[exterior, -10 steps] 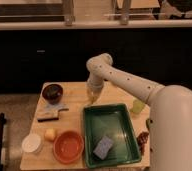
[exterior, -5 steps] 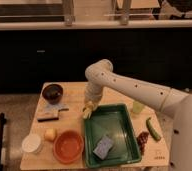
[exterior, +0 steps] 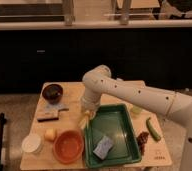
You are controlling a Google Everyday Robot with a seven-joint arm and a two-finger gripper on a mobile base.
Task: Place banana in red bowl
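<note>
The banana is a small pale yellow curved fruit at the tip of my gripper. The gripper is shut on it and holds it well above the table, by the left rim of the green tray. The red bowl is a wide orange-red bowl at the front of the table. It lies below and slightly left of the banana, a short way apart. My white arm reaches in from the right and hides the gripper's upper part.
A green tray holds a blue sponge. A dark bowl stands at the back left and a white cup at the front left. Also on the table are a round yellow fruit, a dark brush and a green vegetable.
My gripper has moved with the banana from the back middle of the table toward the front. It is now closer to the red bowl.
</note>
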